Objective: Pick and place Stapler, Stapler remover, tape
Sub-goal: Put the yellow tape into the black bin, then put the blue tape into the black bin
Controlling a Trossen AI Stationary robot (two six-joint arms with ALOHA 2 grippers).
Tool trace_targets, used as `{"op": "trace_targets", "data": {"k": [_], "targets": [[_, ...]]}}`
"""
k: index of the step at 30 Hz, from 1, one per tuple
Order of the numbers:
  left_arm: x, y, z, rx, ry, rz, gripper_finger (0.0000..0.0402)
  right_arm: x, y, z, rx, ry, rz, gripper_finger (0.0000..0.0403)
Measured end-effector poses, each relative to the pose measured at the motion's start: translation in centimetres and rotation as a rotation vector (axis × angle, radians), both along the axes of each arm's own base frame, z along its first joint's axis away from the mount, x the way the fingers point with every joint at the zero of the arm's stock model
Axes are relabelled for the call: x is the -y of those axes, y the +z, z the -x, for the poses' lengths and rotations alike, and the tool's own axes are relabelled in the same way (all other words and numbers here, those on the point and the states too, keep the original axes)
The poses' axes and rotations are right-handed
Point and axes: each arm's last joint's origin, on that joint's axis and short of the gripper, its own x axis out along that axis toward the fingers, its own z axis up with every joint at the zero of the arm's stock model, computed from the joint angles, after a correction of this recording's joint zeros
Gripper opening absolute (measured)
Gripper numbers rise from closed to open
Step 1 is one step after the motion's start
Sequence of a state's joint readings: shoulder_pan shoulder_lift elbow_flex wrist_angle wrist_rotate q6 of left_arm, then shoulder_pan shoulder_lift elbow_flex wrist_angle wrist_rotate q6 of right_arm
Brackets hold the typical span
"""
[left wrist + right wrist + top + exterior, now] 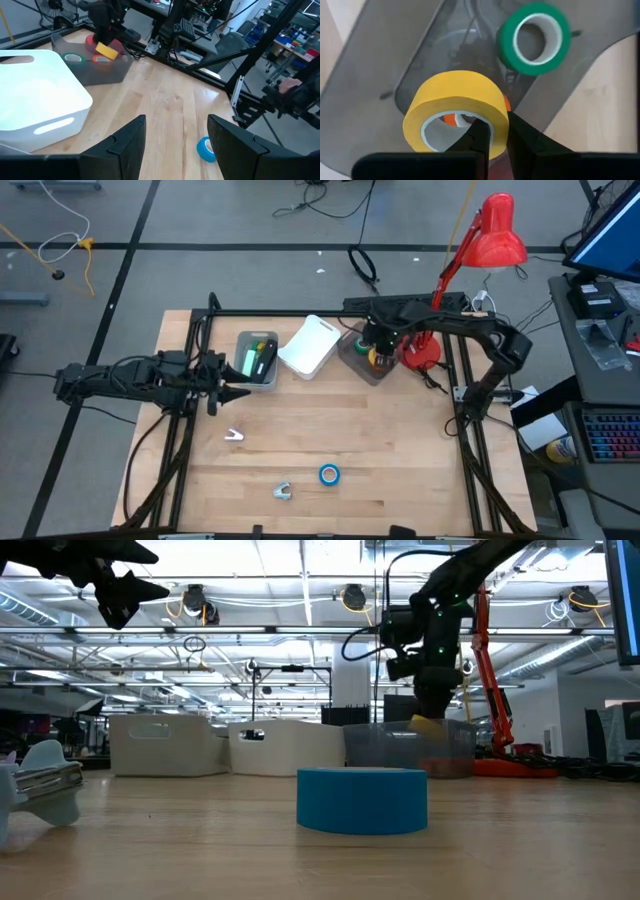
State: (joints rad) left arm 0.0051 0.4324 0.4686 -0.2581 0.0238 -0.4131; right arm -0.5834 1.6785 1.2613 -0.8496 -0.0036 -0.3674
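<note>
While reaching down over the clear bin (362, 358) at 1 o'clock: right gripper (495, 134) pinches yellow tape (455, 107) by its wall.
Left gripper (176, 137): raised, level, fingers apart, empty, at 9 o'clock.
Blue tape (330, 474): on table (400, 450), 6 o'clock.

Orange tape (451, 119) — mostly hidden behind the yellow tape (452, 97).

Three bins (310, 346) side by side at table (400, 460) rear; tape roll (329, 474) near front
</note>
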Motion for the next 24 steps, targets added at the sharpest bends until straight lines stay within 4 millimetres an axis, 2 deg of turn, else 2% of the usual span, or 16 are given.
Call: {"op": "trace_targets", "data": {"k": [7, 14, 24], "targets": [[0.0, -0.01, 0.0, -0.001, -0.001, -0.004, 0.0214, 0.05, -0.24, -0.07, -0.012, 0.037, 0.003, 0.0032], [-0.01, -0.01, 0.0, -0.001, -0.001, -0.008, 0.0214, -0.15, -0.45, 0.2, -0.042, 0.06, -0.011, 0.0075], [-0.01, -0.01, 0.0, 0.0, -0.001, -0.008, 0.0214, -0.36, -0.34, 0.07, -0.035, 0.076, 0.002, 0.0073]]}}
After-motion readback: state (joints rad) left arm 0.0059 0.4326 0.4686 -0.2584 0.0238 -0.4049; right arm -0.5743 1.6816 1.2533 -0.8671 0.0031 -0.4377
